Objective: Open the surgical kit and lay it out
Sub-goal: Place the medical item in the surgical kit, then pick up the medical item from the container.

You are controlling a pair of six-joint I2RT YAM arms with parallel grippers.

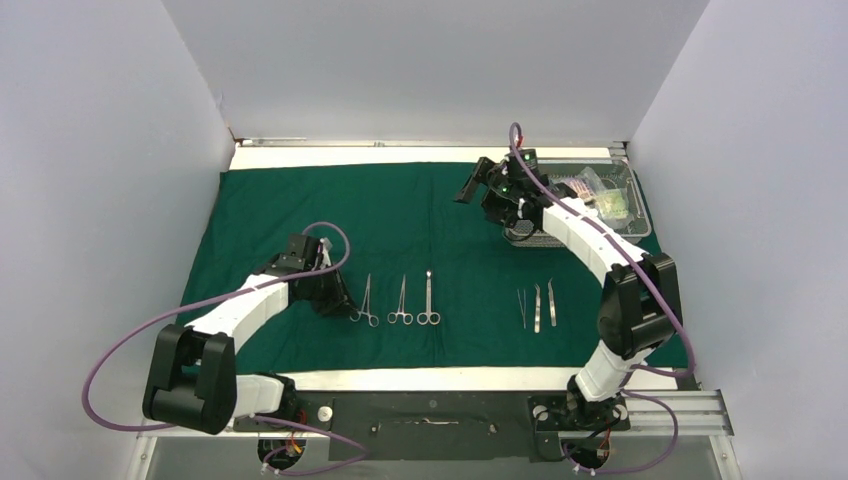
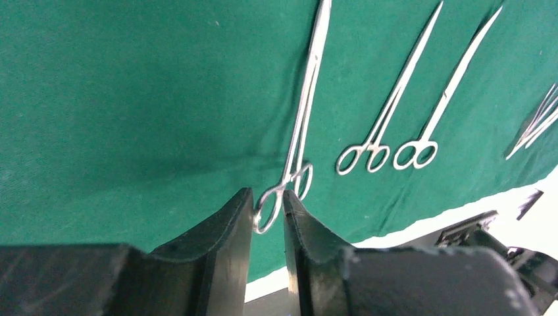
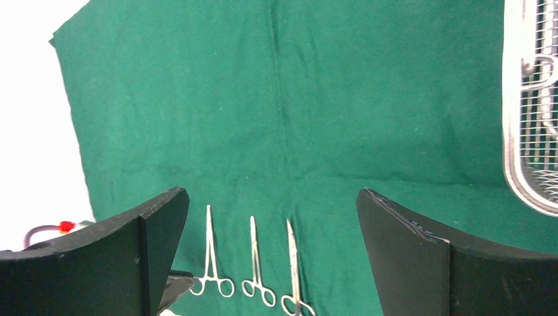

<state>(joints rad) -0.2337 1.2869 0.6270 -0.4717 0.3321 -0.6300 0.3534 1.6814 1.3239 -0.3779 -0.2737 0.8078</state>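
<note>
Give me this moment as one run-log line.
left gripper: narrowly apart around leftmost forceps ring, grip unclear | right gripper: open over drape | tray holds packets

White table (image 1: 400,379), bare strips near & far. Dark green cloth (image 1: 300,210) spread flat over rest. On cloth: 2 forceps (image 1: 401,300) & scissors in row, 3 tweezers (image 1: 537,308) to R, mesh tray (image 1: 632,185) far-R corner.

No text, label, brand or number is legible anywhere, not on the green cloth (image 1: 300,205), forceps (image 1: 401,300) or packets (image 1: 612,205).
</note>
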